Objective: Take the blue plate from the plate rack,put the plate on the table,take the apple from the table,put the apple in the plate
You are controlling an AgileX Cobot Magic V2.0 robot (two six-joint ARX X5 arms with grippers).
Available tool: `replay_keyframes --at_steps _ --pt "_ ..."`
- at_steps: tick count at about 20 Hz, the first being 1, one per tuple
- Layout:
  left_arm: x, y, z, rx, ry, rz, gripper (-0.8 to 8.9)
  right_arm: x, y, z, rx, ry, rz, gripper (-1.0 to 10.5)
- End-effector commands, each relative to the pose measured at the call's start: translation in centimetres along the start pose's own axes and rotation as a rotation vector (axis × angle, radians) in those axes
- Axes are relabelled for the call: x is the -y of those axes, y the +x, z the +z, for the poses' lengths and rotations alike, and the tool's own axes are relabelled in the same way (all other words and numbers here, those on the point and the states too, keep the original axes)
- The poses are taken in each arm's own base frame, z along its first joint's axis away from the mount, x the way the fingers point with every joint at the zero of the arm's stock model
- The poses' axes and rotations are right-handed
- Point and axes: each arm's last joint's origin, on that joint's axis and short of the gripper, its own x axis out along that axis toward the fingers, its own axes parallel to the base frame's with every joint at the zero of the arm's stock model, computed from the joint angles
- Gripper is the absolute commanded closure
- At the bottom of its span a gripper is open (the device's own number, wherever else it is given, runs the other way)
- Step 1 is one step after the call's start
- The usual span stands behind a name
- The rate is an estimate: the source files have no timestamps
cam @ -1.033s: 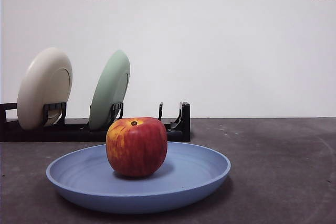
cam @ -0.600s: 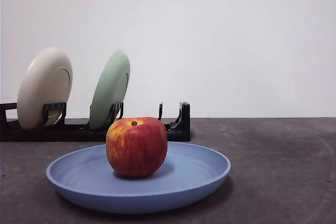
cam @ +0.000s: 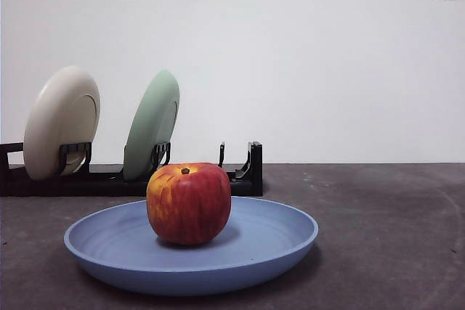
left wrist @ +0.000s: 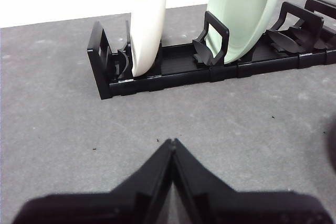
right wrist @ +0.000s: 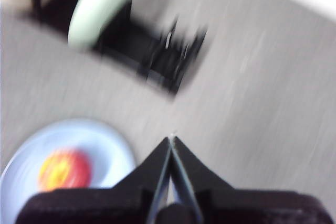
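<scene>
The red apple point(cam: 189, 202) sits in the middle of the blue plate point(cam: 276, 234), which lies flat on the dark grey table point(cam: 385, 223) in front of the black plate rack point(cam: 243, 176). My right gripper point(right wrist: 171, 139) is shut and empty, high above the table beside the plate point(right wrist: 113, 142) and apple point(right wrist: 64, 169); its view is blurred. My left gripper point(left wrist: 170, 142) is shut and empty, above bare table in front of the rack point(left wrist: 173, 69). Neither gripper shows in the front view.
A cream-white plate point(cam: 62, 121) and a pale green plate point(cam: 151, 125) stand upright in the rack's slots. They also show in the left wrist view, cream-white point(left wrist: 148, 19) and green point(left wrist: 244, 11). A white wall stands behind the table.
Nothing has visibly moved in the front view; the apple and plate rest as before.
</scene>
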Motion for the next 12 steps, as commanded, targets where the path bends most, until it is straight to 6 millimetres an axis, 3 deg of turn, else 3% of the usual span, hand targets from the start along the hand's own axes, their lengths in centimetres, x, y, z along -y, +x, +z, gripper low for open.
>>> replay_keyframes --at_steps 1,7,12 --pt "0.0 0.1 -0.3 -0.004 -0.012 0.005 8.17 1.2 -0.2 1.0 0.098 -0.151 -0.031 9.4" --pt "0.0 0.1 -0.3 -0.009 -0.012 0.005 8.17 7.7 -3.2 1.7 0.331 -0.045 -0.035 9.4" --pt "0.0 0.1 -0.3 -0.009 -0.012 0.005 8.17 13.1 -8.6 -1.5 0.410 0.091 -0.238 9.4"
